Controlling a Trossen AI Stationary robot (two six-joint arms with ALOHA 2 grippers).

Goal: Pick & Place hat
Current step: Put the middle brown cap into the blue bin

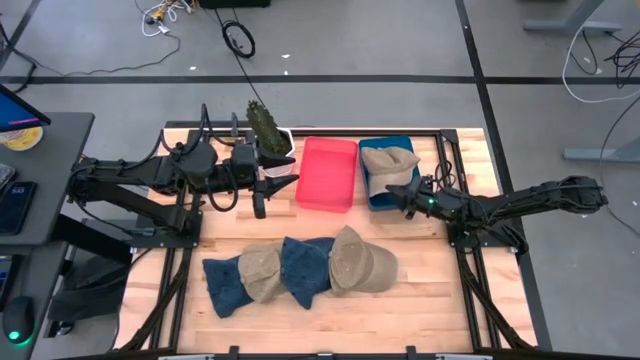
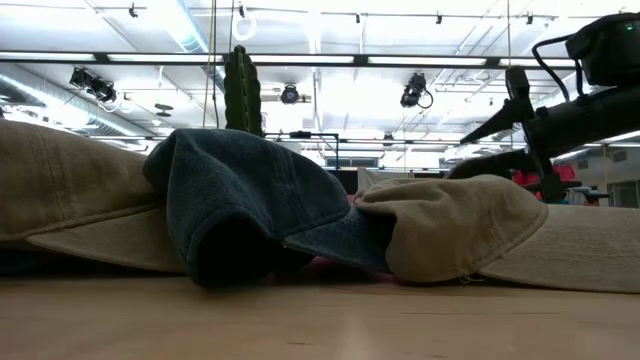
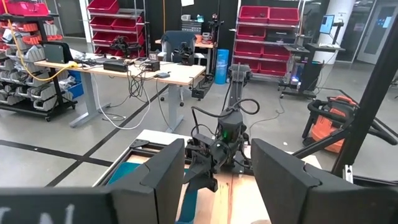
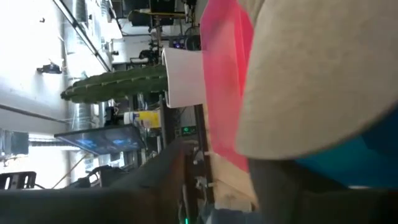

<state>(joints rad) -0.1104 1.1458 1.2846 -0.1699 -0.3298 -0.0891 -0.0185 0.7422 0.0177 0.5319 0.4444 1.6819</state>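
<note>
Four hats lie overlapping in a row on the wooden counter point(image 1: 420, 300): a blue hat point(image 1: 222, 283), a tan hat point(image 1: 261, 272), a second blue hat point(image 1: 304, 268) and a larger tan hat point(image 1: 357, 262). A fifth, beige hat point(image 1: 389, 160) sits in the blue bin point(image 1: 372, 196), which stands beside the red bin point(image 1: 327, 173).

The right fingers point(image 1: 400, 190) are at the near edge of the blue bin, with the beige hat just ahead of them. In the right wrist view the hat's cloth point(image 4: 323, 81) fills only the right part; the dark fingers point(image 4: 155, 180) are apart.

The left fingers point(image 1: 285, 174) hang beside the red bin, close to the potted cactus point(image 1: 266, 125) in its white pot. They stand apart with nothing between them, as the left wrist view shows point(image 3: 217, 180).
</note>
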